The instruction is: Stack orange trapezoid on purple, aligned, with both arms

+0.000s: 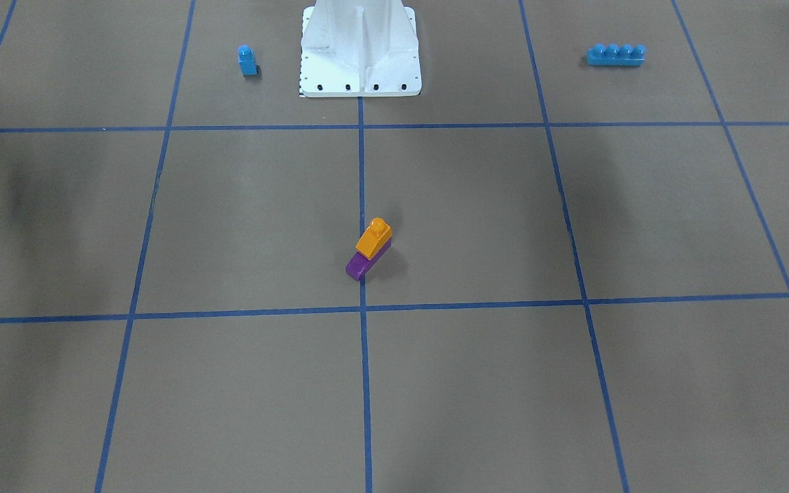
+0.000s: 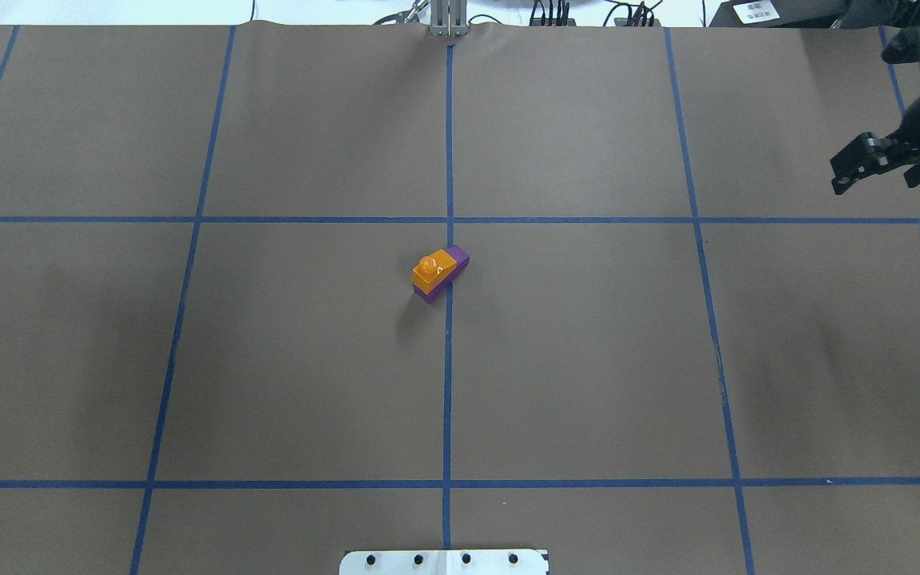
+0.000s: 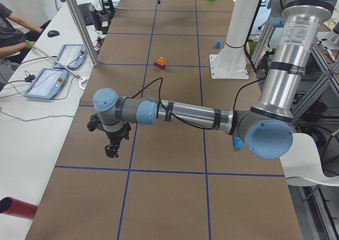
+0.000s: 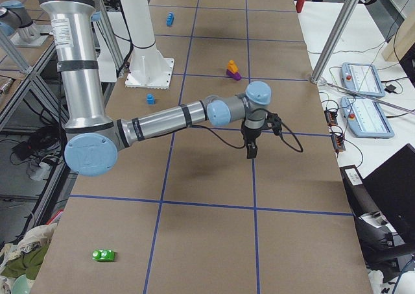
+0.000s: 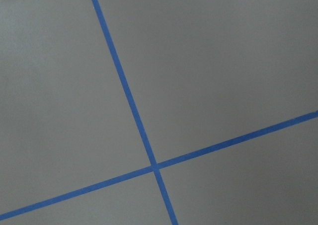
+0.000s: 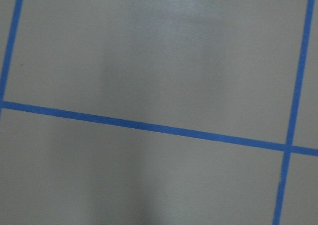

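The orange trapezoid [image 1: 374, 237] sits on top of the purple block [image 1: 357, 267] near the table's middle, on the centre tape line. Its stud points up, and the purple's sloped end sticks out past it. The stack also shows in the overhead view [image 2: 430, 267]. No gripper touches it. My right gripper [image 2: 842, 176] hangs above the table's far right part, well away from the stack, and looks open and empty. My left gripper [image 3: 111, 151] shows only in the exterior left view, well above the table far from the stack; it is open.
A small blue single-stud block [image 1: 247, 60] and a long blue four-stud brick [image 1: 616, 55] lie on either side of the white robot base [image 1: 360, 55]. A green block [image 4: 104, 255] lies near the right end. Teach pendants [image 4: 365, 80] lie on the side table.
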Action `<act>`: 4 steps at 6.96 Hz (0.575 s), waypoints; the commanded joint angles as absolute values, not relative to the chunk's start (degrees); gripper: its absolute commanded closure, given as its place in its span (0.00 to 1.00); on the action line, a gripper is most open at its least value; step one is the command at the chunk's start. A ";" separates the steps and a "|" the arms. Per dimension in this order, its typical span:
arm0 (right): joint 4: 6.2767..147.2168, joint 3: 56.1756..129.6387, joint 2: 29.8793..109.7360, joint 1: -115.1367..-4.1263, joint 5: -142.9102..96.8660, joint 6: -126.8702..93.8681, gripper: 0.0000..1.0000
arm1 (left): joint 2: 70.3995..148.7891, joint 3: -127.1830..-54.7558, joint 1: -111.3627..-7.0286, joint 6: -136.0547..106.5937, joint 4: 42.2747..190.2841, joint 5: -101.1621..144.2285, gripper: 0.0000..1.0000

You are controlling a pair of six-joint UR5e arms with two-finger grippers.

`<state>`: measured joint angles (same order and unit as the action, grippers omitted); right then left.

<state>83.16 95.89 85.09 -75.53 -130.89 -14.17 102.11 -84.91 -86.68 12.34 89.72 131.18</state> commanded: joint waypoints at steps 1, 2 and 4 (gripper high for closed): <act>70.69 89.65 88.58 -79.98 -132.45 -11.16 0.00 | 99.49 -84.90 -88.41 11.87 92.11 131.40 0.00; 70.66 89.04 90.16 -80.15 -131.76 -11.08 0.00 | 99.06 -85.08 -88.77 11.87 92.02 131.31 0.00; 80.18 91.31 89.57 -83.75 -132.89 -12.39 0.00 | 98.62 -85.08 -88.77 11.87 91.93 131.31 0.00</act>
